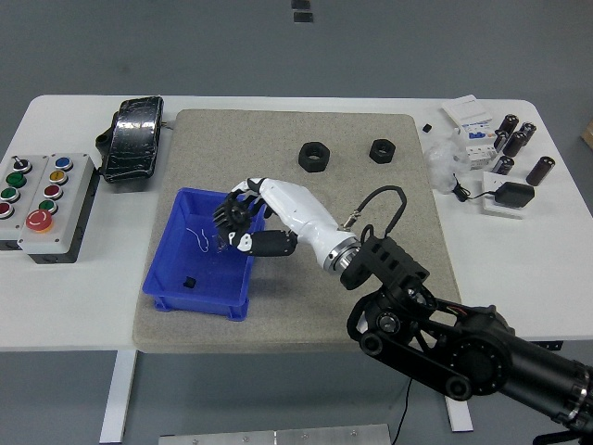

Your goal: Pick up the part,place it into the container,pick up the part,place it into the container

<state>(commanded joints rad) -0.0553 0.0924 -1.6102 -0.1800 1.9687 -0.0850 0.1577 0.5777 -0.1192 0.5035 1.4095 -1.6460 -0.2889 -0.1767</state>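
Note:
My right hand (235,232) reaches in from the lower right across the grey mat (278,130). Its fingers are shut on a black gear (225,219). It holds the gear just above the right half of the blue container (196,302). The container holds a small black part (188,281) and a small clear bag (220,241). Two black hex nuts (314,156) (381,150) lie at the mat's far side. The small black gear seen earlier on the mat is hidden behind my forearm. My left arm is out of view.
A button box (46,204) and a black foot pedal (134,139) sit left of the mat. Black cylinders (514,134), a white device (468,120) and a power adapter (512,196) lie at the right end of the table.

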